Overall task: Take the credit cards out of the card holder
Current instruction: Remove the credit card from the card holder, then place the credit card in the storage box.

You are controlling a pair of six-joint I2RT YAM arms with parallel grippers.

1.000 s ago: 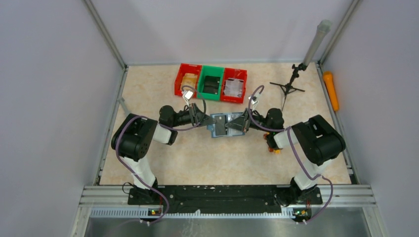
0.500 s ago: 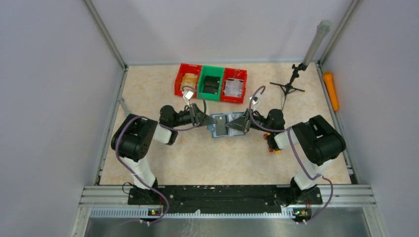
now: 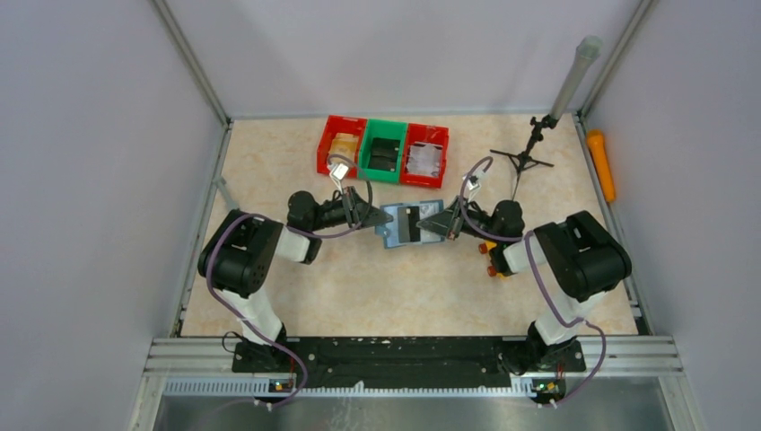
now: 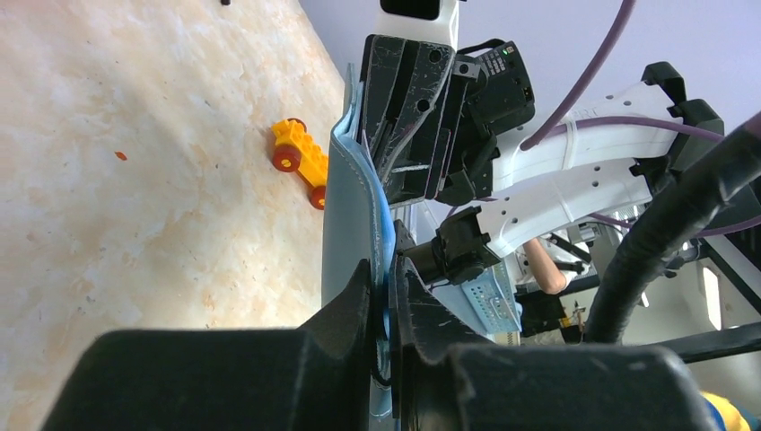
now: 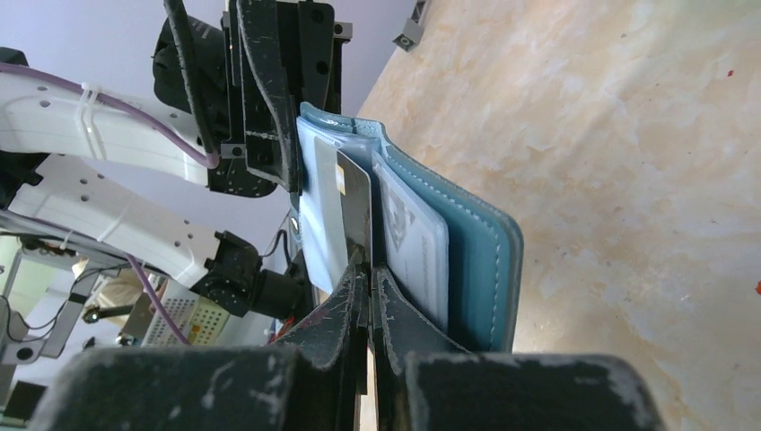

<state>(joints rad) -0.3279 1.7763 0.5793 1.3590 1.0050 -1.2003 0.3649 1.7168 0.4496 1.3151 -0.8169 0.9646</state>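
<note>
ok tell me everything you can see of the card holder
The card holder is a small teal-blue folding wallet with stitched edges, paler blue-grey inside, looking like soft leather. It is spread open between the two arms' grippers. The left gripper pinches one end; the right gripper, at the other, is shut on a dark credit card sticking partly out of its slots.

Looks like a robotics lab cell: plain grey walls [image 3: 90, 197] on aluminium framing [image 3: 191, 65], two robot arms [image 3: 238, 251] bolted to a near-edge rail [image 3: 404, 352], parts bins [image 3: 363, 154] and a tripod stand [image 3: 525, 160] far back.
</note>
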